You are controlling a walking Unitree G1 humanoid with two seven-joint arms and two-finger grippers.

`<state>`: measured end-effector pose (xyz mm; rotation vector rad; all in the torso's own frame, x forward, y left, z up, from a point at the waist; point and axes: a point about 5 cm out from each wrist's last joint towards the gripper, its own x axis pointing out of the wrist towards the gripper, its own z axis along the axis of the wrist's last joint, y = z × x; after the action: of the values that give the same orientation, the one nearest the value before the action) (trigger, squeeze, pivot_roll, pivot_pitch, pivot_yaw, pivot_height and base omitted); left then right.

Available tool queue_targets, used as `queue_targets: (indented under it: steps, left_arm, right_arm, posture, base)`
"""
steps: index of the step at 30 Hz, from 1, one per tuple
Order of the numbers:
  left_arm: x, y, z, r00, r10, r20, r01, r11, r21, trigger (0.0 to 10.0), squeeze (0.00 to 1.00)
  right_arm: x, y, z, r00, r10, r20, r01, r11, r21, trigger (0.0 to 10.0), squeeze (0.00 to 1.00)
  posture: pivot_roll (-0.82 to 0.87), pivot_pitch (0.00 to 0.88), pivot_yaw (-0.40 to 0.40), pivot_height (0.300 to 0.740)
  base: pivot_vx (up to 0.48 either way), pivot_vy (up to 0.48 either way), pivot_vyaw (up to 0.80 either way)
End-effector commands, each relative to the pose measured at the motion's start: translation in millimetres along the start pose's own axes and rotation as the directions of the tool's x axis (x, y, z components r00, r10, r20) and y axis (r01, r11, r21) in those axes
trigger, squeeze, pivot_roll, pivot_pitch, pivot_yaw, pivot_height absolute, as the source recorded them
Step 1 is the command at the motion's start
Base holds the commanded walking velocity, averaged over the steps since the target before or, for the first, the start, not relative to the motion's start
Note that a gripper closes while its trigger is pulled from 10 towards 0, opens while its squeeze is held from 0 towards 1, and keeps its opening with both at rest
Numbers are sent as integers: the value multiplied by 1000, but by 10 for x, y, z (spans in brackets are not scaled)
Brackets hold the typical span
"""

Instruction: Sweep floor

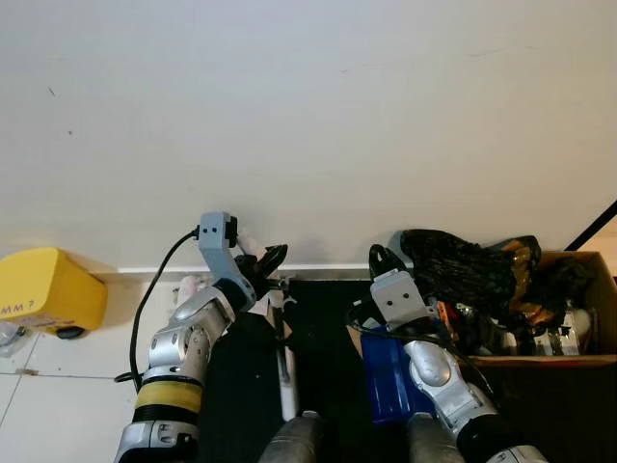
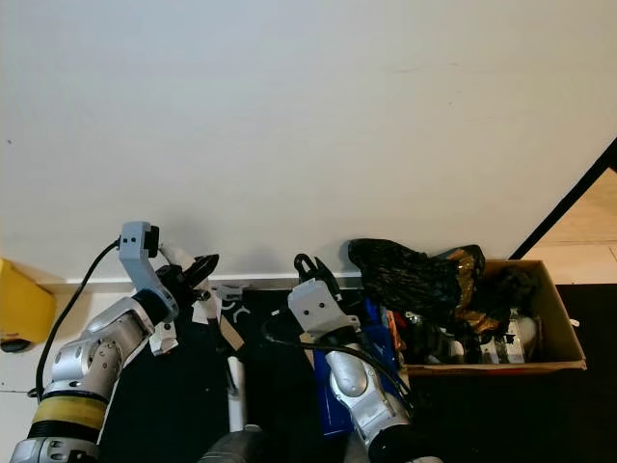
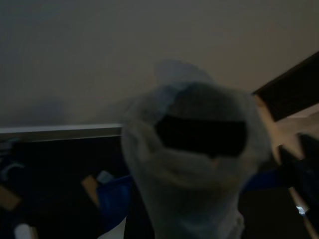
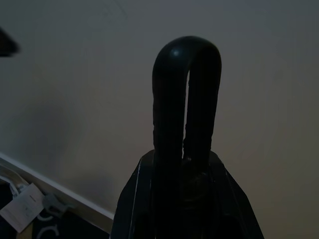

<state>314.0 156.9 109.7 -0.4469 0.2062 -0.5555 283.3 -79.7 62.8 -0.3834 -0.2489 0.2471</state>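
We had the left gripper (image 1: 262, 265) clamped on a white handle (image 3: 187, 164); right gripper (image 4: 187, 99) at 3 o'clock of it, fingers together, facing the wall (image 1: 308, 125)

matt painted wall (image 1: 308, 116), glossy yellow plastic bin (image 1: 48, 289), plain brown cardboard box (image 2: 540, 362) stuffed with crinkly shiny black-gold wrap (image 2: 415, 275), smooth silver metal-looking arms (image 1: 183, 347) with matt black rubbery fingers (image 4: 187, 99), glossy blue plastic thing (image 1: 390, 381)
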Motion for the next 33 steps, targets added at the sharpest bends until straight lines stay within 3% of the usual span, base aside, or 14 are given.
queue_targets:
  steps: [1,7,9,13,16,22,25,27,33]
  left_arm:
    - [58,-85,-19,998,-58,-2,58,998,-4,10000,0]
    - [207,-252,-90,994,-108,-21,107,994,-21,10000,0]
    - [226,-258,-190,994,-96,-58,97,995,16,10000,0]
    - [206,-190,-231,996,-52,-78,57,996,65,10000,0]
    - [166,-133,-141,998,-31,-54,36,996,82,10000,0]
    - [-16,76,435,994,17,106,-32,990,137,10000,0]
    - [-51,171,416,995,47,84,-60,985,161,10000,0]
    - [-75,289,202,995,95,17,-96,983,158,10000,0]
    - [-88,319,176,992,120,38,-125,982,142,10000,0]
  right_arm:
    - [-100,159,-112,995,47,-84,-46,999,11,10000,0]
    - [-83,347,1,991,126,-34,-125,992,19,10000,0]
    - [-106,439,44,984,176,-12,-176,984,23,10000,0]
    - [-129,461,46,983,183,-11,-183,983,29,10000,0]
    - [-156,447,30,983,182,-14,-181,983,30,10000,0]
    - [-225,382,-48,984,176,-40,-175,984,20,10000,0]
    - [-219,365,-58,984,171,-47,-170,985,22,10000,0]
    - [-194,360,-53,984,171,-50,-170,985,23,10000,0]
    - [-176,340,-39,985,168,-45,-167,986,20,10000,0]
  posture:
    - [124,251,114,740]
    - [111,261,115,740]
    - [103,263,118,740]
    - [96,269,122,740]
    - [92,274,124,740]
    - [109,277,120,740]
    - [110,276,116,740]
    - [93,276,113,740]
    - [80,273,115,740]
  base:
    - [0,0,0]
    - [0,0,0]
    - [0,0,0]
    - [0,0,0]
    - [0,0,0]
    - [0,0,0]
    - [0,0,0]
    - [0,0,0]
    - [0,0,0]
